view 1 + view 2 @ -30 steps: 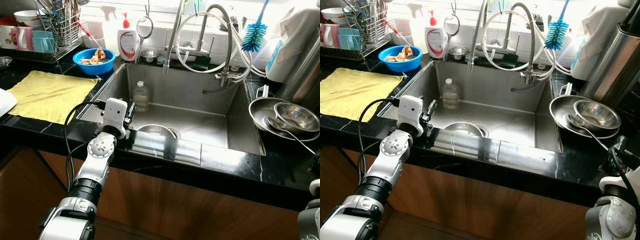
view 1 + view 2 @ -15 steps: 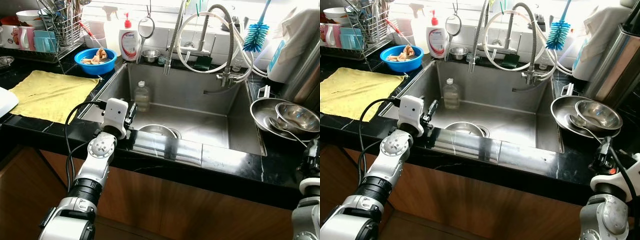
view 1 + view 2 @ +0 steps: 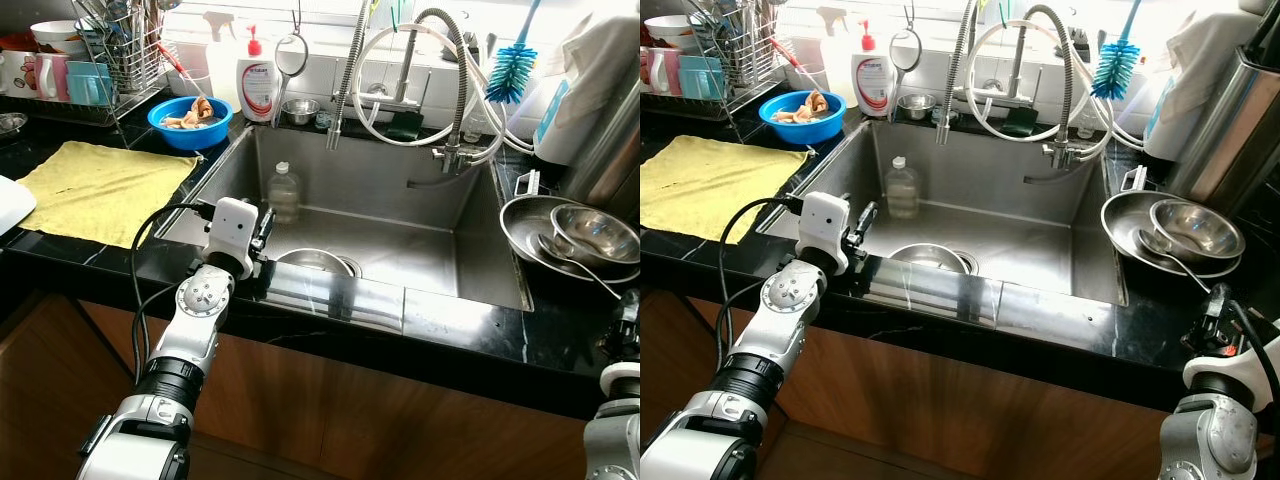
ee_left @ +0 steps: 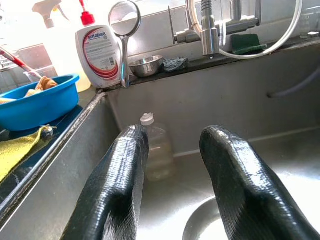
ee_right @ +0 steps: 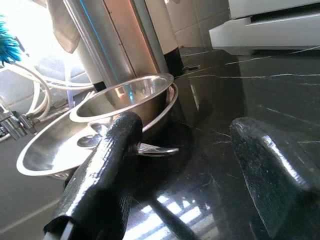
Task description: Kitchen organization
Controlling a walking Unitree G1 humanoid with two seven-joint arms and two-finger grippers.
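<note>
At the front lip of the steel sink point(image 3: 480, 240), the left eye view showed the left gripper point(image 3: 262, 228) poised over the basin's near-left corner, with a steel bowl point(image 3: 312, 261) lying in the basin at about four o'clock from it and a clear plastic bottle point(image 3: 283, 192) standing against the back wall at about one o'clock. On the black counter at three o'clock of the basin sat a stack of steel bowls point(image 3: 570, 235) with a spoon point(image 3: 575, 266) resting in them. Over in the right eye view, the right gripper point(image 3: 1215, 310) was at the counter's near-right edge, the stack lying at about eleven o'clock from it and close by. Through the left wrist view, both black fingers point(image 4: 120, 185) stood well apart and held nothing; the bottle stood beyond them, partly behind the one finger, while the sink bowl's rim curved just beneath the gap. Through the right wrist view, the fingers point(image 5: 100, 180) were spread wide and empty, the stacked bowls sitting past the one finger, near but apart, with the spoon handle poking toward the gap. The step in hand appeared to be reaching for the dishes; doing it well probably called for bringing one finger inside a rim and one outside, low and square, since thin polished steel would likely slip.
</note>
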